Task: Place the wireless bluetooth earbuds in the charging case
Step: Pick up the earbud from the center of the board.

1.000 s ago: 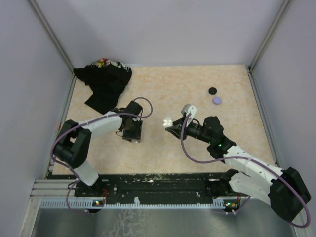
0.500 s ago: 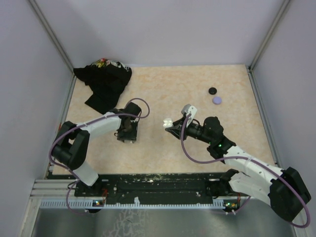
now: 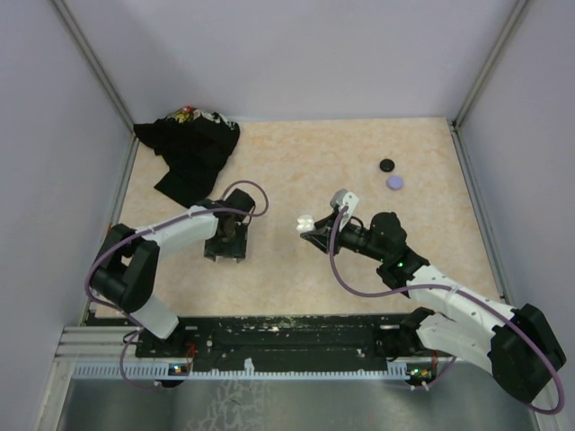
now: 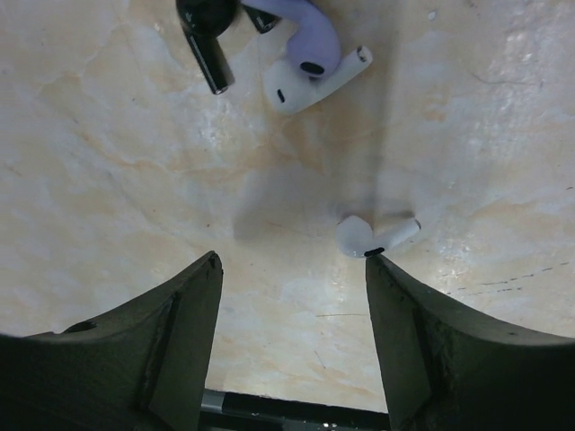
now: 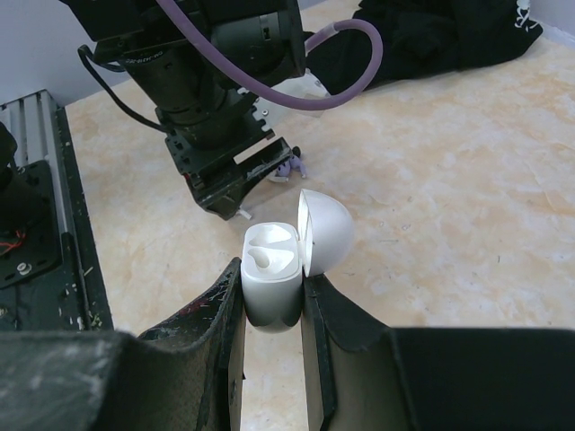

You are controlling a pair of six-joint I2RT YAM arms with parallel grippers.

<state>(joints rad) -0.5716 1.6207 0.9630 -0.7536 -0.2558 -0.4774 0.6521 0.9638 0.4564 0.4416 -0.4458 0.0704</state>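
- Black left end effector (image 4: 292, 262) open and pointing straight down at the bench (image 4: 108, 162), with nothing between its fingers (image 4: 175, 346).
- White earbud (image 4: 359, 235) flat on the bench just beside one fingertip, off to the side of the gap rather than centred in it. Touching the finger or barely clear of it, impossible to tell.
- Further out, a cluster of at least four: two black earbuds (image 4: 205, 40), lavender earbud (image 4: 301, 36) and second white earbud (image 4: 305, 83), lying against one another, well apart from the lone bud.
- Right end effector (image 5: 272, 305) clamped on the white charging case (image 5: 269, 292), seemingly raised off the bench. Lid (image 5: 325, 229) hinged open, both sockets apparently free.
- Likely trouble: closing from this offset, shoving the lone bud sideways or catching only its stem. Smooth rounded shell, apt to squirt out or rotate in the pinch.
- Knock-on risk: a tilted bud jamming at the socket mouth, or a hard push tipping the case in its grip. Open lid also in the way of an approach from its side.
- Left wrist view only: the bud's offset. Both wrist views: the loose cluster.
- Right wrist view only: the open lid and the empty sockets.
- Top view only: both arms facing each other mid-bench, black disc (image 3: 387, 165) and lavender disc (image 3: 395, 182) at far right, black cloth (image 3: 189, 148) at far left. Buds too small to make out there.
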